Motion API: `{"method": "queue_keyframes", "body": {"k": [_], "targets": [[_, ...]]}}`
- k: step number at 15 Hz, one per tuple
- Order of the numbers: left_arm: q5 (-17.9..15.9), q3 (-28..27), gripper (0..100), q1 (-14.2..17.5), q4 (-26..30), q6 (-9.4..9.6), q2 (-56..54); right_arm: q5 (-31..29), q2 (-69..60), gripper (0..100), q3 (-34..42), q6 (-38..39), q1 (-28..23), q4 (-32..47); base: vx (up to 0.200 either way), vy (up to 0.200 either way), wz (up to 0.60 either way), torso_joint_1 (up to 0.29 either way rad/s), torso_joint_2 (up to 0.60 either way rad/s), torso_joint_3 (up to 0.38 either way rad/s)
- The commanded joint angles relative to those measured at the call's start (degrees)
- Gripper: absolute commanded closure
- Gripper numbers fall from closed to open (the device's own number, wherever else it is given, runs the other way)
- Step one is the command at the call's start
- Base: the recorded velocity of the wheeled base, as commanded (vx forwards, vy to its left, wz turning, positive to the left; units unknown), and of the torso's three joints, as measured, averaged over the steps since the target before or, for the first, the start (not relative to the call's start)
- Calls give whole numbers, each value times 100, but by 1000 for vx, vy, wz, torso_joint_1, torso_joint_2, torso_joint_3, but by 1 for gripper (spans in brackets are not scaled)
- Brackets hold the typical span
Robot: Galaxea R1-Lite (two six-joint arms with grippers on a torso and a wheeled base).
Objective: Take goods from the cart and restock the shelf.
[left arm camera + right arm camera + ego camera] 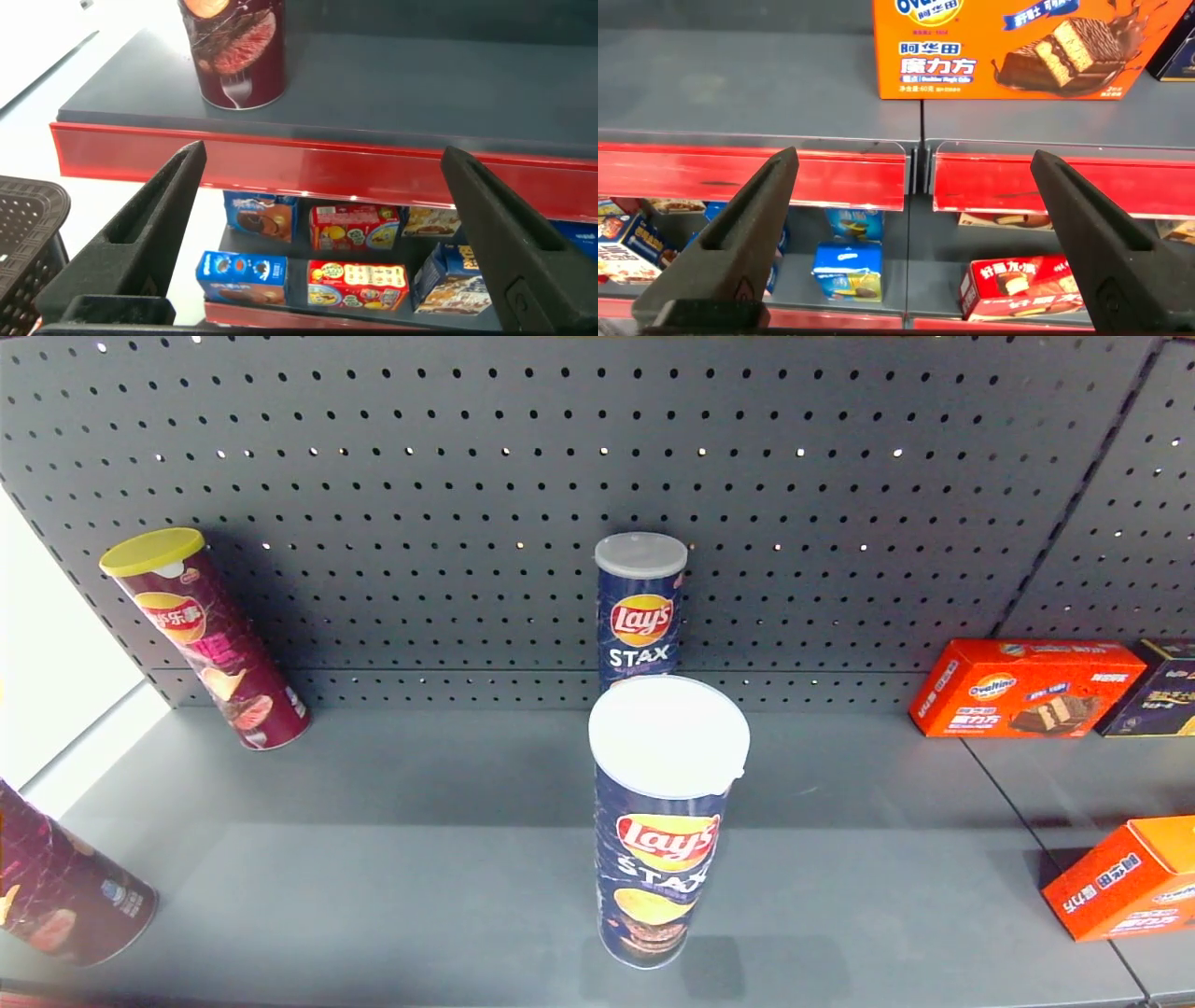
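You are looking at the front blue can (665, 821), which is standing upright on the grey shelf (420, 859), about midway along it and near its front edge, with its white lid on. Right behind it, the rear blue can (640, 607) is standing against the pegboard back panel (467, 476), apart from the front one. Toward the left, the yellow-lidded maroon can (207, 639) is standing at the back by the panel, and the front maroon can (65, 891) is sitting at the shelf's front left corner, cut off by the edge of the head view. To the right, an orange box (1022, 688) is lying at the back with a dark box (1158, 700) just beside it, and a second orange box (1130, 877) is lying nearer the front.

Your left gripper (322, 154) is hanging with its jaws spread wide and nothing between them, in front of the red shelf edge (374, 173); the front maroon can (238, 47) is standing just above that edge, and a black mesh basket (28, 224) is showing off to one side. Small snack boxes (355, 285) are lying on the shelf below.

Your right gripper (915, 157) is likewise gaping wide and carrying nothing, facing the red edge strip (831, 177), with an orange box (1008, 47) lying just behind it and a blue box (848, 271) sitting on the lower shelf.
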Motion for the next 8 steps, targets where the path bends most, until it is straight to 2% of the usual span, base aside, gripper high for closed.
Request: {"method": "queue_keyframes", "body": {"k": [1,8], "targets": [[2,1,0,1,-1,-2,0,2,0,0,1,-1,2,-1,0,0,0,0,0,0],[2,1,0,1,-1,-2,0,2,0,0,1,7,2,-1,0,0,0,0,0,0]]}}
